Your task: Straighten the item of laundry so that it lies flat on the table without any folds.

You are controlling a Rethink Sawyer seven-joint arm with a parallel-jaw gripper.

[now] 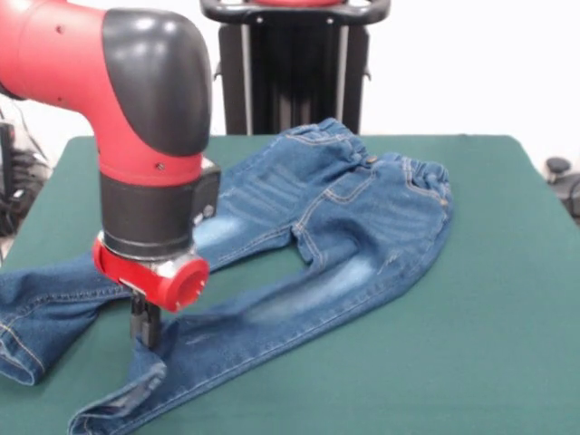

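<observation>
The small blue denim jeans (362, 213) lie on the dark green table (494, 308). The waistband is at the upper right and both legs run down to the lower left. The thighs show pale faded patches. One leg reaches the picture's left edge, where its hem is turned and rumpled. The other leg ends at the bottom left with a creased hem. The cloth near the waistband is bunched. My gripper (147, 337) hangs under the red and black arm (149, 136). It is down at the cloth of the nearer leg, close to where the two legs lie side by side. The arm hides part of the farther leg.
The robot's black pedestal (294, 68) stands at the table's far edge behind the jeans. Bare green table shows to the right of the jeans and in front of them. Dark equipment sits off the table at the left and right edges.
</observation>
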